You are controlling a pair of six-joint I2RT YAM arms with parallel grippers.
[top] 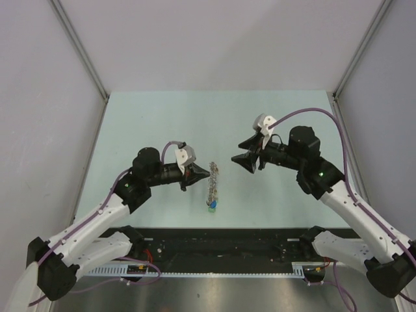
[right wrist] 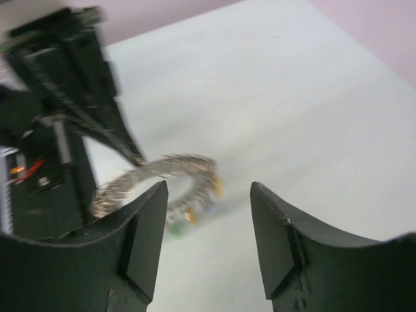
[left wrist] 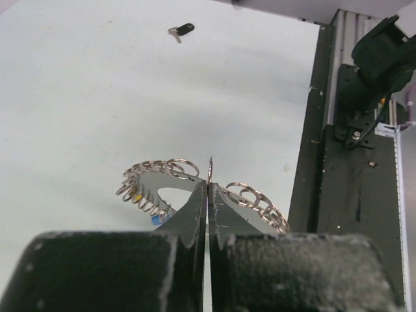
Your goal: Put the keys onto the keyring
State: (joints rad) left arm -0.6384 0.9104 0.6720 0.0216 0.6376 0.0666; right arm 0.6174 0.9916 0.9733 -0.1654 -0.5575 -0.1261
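The keyring is a grey coiled loop that hangs on edge well above the table. My left gripper is shut on its top rim. In the left wrist view the fingertips pinch one thin coil of the keyring, with a yellow key and a blue key on it. Green and blue keys hang at its lower end. A black key lies loose on the table farther off. My right gripper is open and empty, just right of the keyring, which is blurred in its view.
A black rail runs along the table's near edge and also shows in the left wrist view. Pale walls with metal posts close in the table at left, right and back. My left gripper's finger shows in the right wrist view.
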